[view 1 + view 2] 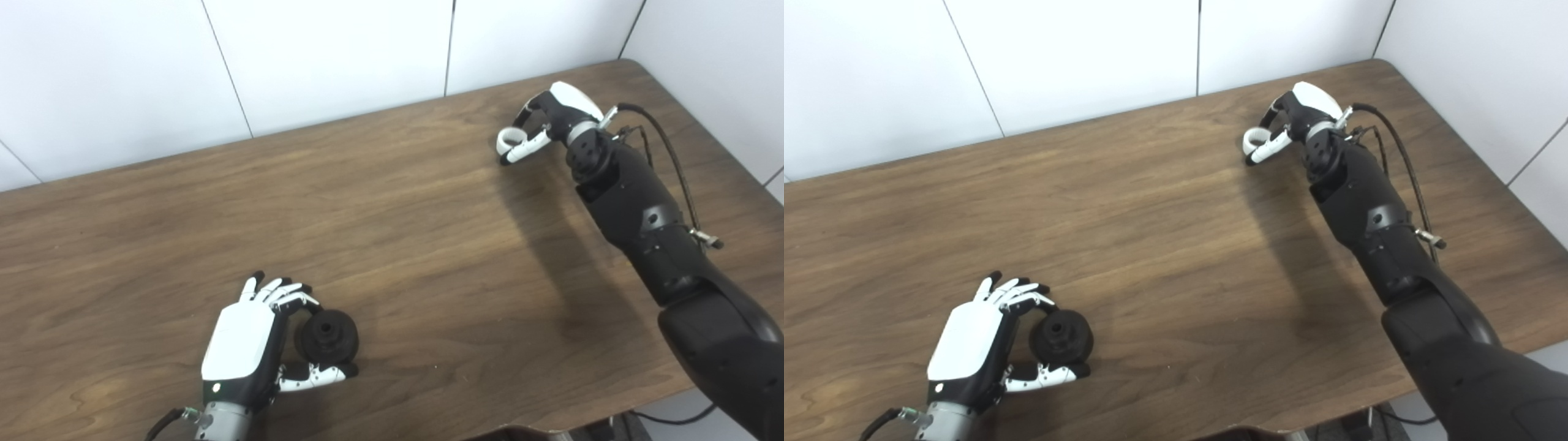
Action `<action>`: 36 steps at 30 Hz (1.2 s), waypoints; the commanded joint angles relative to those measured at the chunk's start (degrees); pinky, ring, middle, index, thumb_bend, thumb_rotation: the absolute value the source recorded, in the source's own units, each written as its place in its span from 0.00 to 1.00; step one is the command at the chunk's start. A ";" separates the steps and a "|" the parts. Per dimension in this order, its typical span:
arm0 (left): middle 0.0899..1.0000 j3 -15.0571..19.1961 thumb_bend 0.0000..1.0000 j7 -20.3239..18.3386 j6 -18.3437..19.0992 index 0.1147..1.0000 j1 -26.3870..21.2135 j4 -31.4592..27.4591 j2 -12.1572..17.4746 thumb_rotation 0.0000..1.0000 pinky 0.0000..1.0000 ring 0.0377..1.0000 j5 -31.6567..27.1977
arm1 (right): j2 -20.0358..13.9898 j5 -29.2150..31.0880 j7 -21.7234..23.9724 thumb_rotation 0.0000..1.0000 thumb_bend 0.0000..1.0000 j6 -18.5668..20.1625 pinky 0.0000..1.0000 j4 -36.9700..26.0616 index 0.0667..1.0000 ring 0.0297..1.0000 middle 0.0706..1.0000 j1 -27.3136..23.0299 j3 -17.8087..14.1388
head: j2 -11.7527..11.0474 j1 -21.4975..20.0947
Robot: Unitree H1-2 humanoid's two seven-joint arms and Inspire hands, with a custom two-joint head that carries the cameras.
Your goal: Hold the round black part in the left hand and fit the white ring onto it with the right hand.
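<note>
Nearest the camera, the round black part (326,335) is cradled between the curled fingers and thumb of the left robot hand (245,343), low over the near side of the desk (416,257); whether it is lifted clear cannot be told. Far across the desk from that part, toward the back right corner, the white ring (508,139) is seen pinched in the right robot hand (542,125), whose fingers are closed around it. A slip is judged possible: the ring is thin, smooth and held only at its rim. Misalignment over the part's stepped, matte hub could jam it. Wood grain is shown on the desk.
</note>
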 commanded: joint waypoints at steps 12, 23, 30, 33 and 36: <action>0.75 0.20 0.52 -3.66 2.62 0.42 2.62 1.83 0.96 0.05 1.00 0.87 2.18 | -2.97 0.34 -2.25 0.13 0.52 -2.01 0.86 -1.67 0.45 0.95 0.85 -0.92 0.49 | 0.52 0.36; 0.75 0.07 0.52 -3.66 2.80 0.42 2.76 1.97 0.39 0.06 1.00 0.87 2.10 | -3.01 0.58 2.51 0.13 0.52 -0.68 0.86 -12.18 0.45 0.93 0.84 0.24 2.44 | 0.98 1.42; 0.75 -0.38 0.52 -3.34 2.67 0.42 2.85 2.29 -0.18 0.06 1.00 0.87 2.62 | -2.54 -1.36 8.08 0.13 0.52 -0.04 0.85 -21.77 0.45 0.93 0.83 0.30 7.20 | 1.20 2.61; 0.75 -0.59 0.52 -3.36 2.72 0.42 2.85 2.45 -0.59 0.06 1.00 0.87 3.24 | -2.07 -3.69 11.08 0.13 0.52 0.29 0.87 -26.34 0.45 0.93 0.84 0.37 9.96 | 1.32 3.28; 0.75 -0.87 0.52 -3.37 2.89 0.41 2.91 2.53 -1.15 0.06 1.00 0.86 3.84 | -1.31 -5.40 14.60 0.13 0.52 0.36 0.93 -30.70 0.45 0.94 0.85 0.58 11.94 | 1.47 4.38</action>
